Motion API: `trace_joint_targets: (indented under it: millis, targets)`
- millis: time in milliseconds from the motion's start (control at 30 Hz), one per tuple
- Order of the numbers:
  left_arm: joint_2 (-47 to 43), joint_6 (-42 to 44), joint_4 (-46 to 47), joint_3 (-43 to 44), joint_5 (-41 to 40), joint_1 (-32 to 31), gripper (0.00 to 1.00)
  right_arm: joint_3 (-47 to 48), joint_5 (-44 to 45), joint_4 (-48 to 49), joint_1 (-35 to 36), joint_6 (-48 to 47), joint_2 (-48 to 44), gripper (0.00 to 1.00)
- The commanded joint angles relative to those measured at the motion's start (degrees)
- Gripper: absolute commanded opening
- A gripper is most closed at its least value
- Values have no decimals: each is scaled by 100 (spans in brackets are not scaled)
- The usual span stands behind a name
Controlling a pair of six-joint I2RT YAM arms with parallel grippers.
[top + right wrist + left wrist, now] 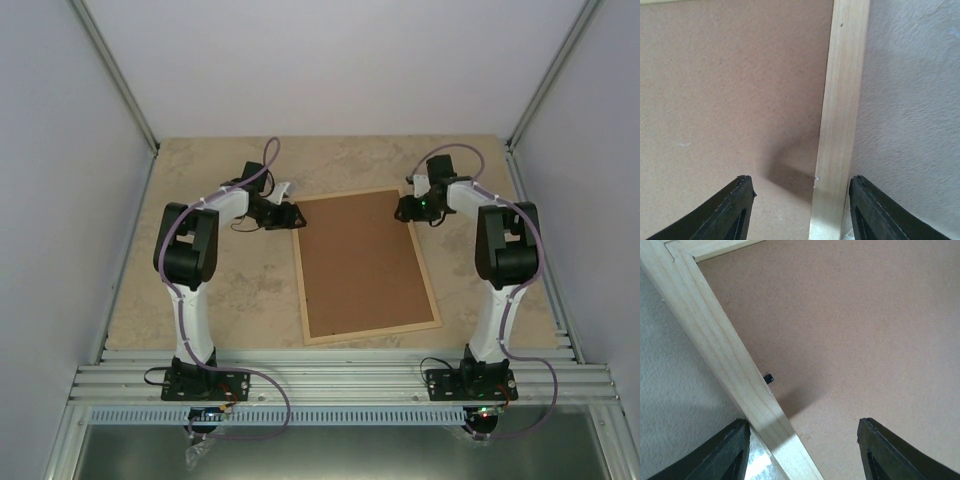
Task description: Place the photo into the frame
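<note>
Where it lay flat on the bench (230, 300), the frame (372, 333) sat between the two arms, its long sides running near to far and its near end slanted a little to the right. Its thin, pale wooden slats enclosed a brown fibreboard backing panel (362, 265), which filled the whole opening and faced up.

The left tool (290, 215) hung at the frame's far left corner. In the left wrist view its two dark fingers (725, 455) stood well apart, open and holding nothing. The left slat ran diagonally between them, with one finger over the bench outside the frame and the other over the panel. A small black tab (769, 377) stuck out from the slat's inner edge onto the panel, and the mitred corner joint showed at the upper left of that view.

The right tool (405, 210) hung at the far right corner. In the right wrist view its fingers (730, 210) were likewise spread and empty. They straddled the right slat, with a gap on each side, and a soft shadow fell on the panel beside it. Whether either tool's fingertips touched the surface below could not be told.

Purple cables (265, 165) looped along both arms. The arm bases were bolted to grooved aluminium rails (340, 380) at the near edge of the bench, and plain pale walls (60, 180) enclosed the bench on the left, right and far sides.
</note>
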Motion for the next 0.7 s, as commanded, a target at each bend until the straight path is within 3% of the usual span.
trace_joint_targets:
  millis: [0,100,233,667]
  targets:
    - [568,24,-559,-237,-254,-98,62,184,-296,238,-201,73,119,54]
    - [575,21,-556,-237,-259,-89,62,177,-415,240,-309,15,73,52]
    - [610,-7,-550,-214,-259,-80,61,102,-285,256,-289,-89,130,39]
    - [745,-1,-660,2,-310,-81,60,-475,1112,134,323,-493,640,31]
